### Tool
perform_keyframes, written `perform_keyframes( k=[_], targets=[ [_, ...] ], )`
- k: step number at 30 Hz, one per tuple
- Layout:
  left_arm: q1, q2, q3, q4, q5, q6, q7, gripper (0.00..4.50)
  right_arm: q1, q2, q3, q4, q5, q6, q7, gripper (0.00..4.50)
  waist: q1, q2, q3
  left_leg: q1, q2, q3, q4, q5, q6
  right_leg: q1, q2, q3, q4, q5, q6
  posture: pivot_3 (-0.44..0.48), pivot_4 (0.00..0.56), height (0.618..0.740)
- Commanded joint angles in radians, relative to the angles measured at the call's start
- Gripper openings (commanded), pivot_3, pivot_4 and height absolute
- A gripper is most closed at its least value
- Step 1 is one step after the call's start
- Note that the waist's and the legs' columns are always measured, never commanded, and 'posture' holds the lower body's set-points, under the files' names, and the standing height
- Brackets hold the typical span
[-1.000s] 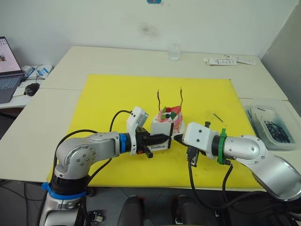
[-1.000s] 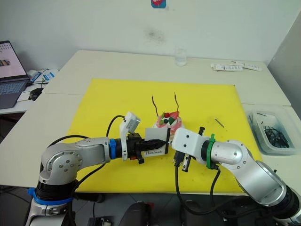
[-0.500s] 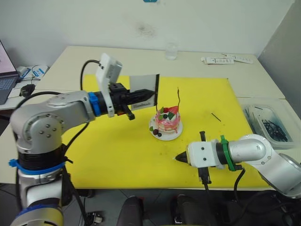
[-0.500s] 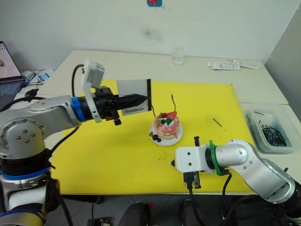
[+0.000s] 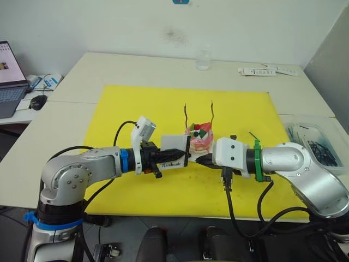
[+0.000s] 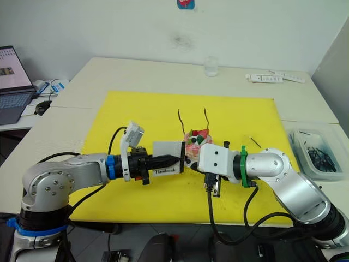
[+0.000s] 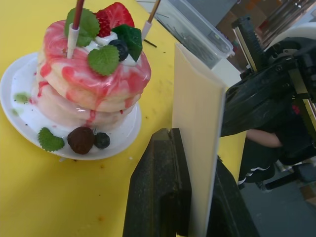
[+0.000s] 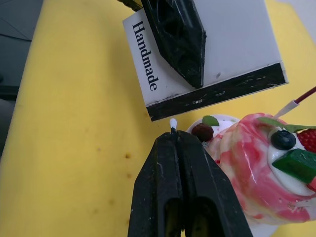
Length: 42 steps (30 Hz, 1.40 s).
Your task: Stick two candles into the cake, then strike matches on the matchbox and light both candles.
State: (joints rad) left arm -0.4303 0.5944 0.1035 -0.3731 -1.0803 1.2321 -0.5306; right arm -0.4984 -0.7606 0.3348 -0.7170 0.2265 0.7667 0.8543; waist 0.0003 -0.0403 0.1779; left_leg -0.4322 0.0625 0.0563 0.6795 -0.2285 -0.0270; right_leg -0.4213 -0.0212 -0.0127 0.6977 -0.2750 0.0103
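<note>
The pink-and-white cake stands on its small white plate in the middle of the yellow mat. Two thin wavy candles are stuck upright in it. My left gripper is shut on the white "Handmade" matchbox, holding it upright just in front of the cake. My right gripper is shut on a match; its white tip sits right at the box's black strip.
A loose match lies on the yellow mat right of the cake. A clear box of dark sticks sits at the right edge. At the back stand a glass and white strips. A laptop and mouse are far left.
Half a second ago my left arm held the matchbox high at the left and the right gripper hung low near the front. Now both have come together in front of the cake.
</note>
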Motion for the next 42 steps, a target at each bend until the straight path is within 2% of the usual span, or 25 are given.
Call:
perform_keyframes(
  k=[1, 19, 42],
  targets=[
    [-0.024, 0.001, -0.01, -0.001, 0.001, -0.018, -0.028, 0.0, -0.009, 0.016, -0.015, -0.043, -0.003, 0.009, -0.031, 0.02, 0.0, 0.0, 0.0, 0.0, 0.0, 0.0, 0.0, 0.0, 0.0, 0.0, 0.0, 0.0, 0.0, 0.0, 0.0, 0.0, 0.15, 0.684],
    [-0.049, -0.023, -0.019, 0.011, -0.014, 0.002, -0.023, 0.0, -0.019, 0.031, 0.065, -0.012, -0.052, -0.01, -0.056, 0.02, -0.001, 0.0, 0.0, 0.0, 0.0, 0.0, -0.001, 0.0, 0.0, 0.0, 0.001, 0.0, 0.0, -0.001, -0.001, 0.0, 0.15, 0.684],
    [-0.028, -0.017, -0.018, -0.01, -0.027, 0.012, -0.022, 0.0, -0.008, 0.026, 0.048, -0.017, -0.061, -0.009, -0.061, 0.02, -0.001, 0.0, 0.0, 0.0, 0.0, 0.0, -0.001, 0.0, 0.0, 0.0, 0.001, 0.0, 0.0, -0.001, -0.001, 0.0, 0.15, 0.684]
  ],
)
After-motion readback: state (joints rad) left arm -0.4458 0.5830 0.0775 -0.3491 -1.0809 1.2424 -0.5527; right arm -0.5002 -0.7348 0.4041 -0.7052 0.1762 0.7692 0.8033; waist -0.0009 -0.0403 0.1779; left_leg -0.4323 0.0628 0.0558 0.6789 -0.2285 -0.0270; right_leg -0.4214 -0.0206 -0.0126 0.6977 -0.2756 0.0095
